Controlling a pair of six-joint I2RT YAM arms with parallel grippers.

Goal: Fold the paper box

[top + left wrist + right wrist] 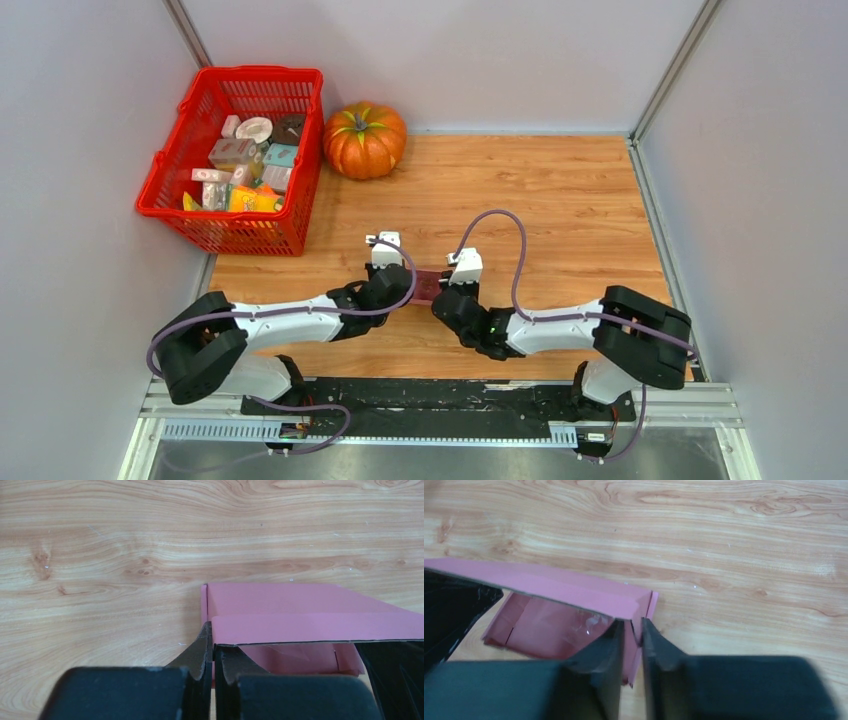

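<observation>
Sitting nearer the arms than the pumpkin point(364, 140), the pink paper box point(427, 287) is a shallow tray with walls up. The left gripper point(212, 640) pinches one end wall tight; the right gripper point(633, 627) stands slightly parted around the other.

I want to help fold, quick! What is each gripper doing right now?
Left gripper: shut on the paper box.
Right gripper: jaws around the paper box's wall; grip cannot be told.
</observation>
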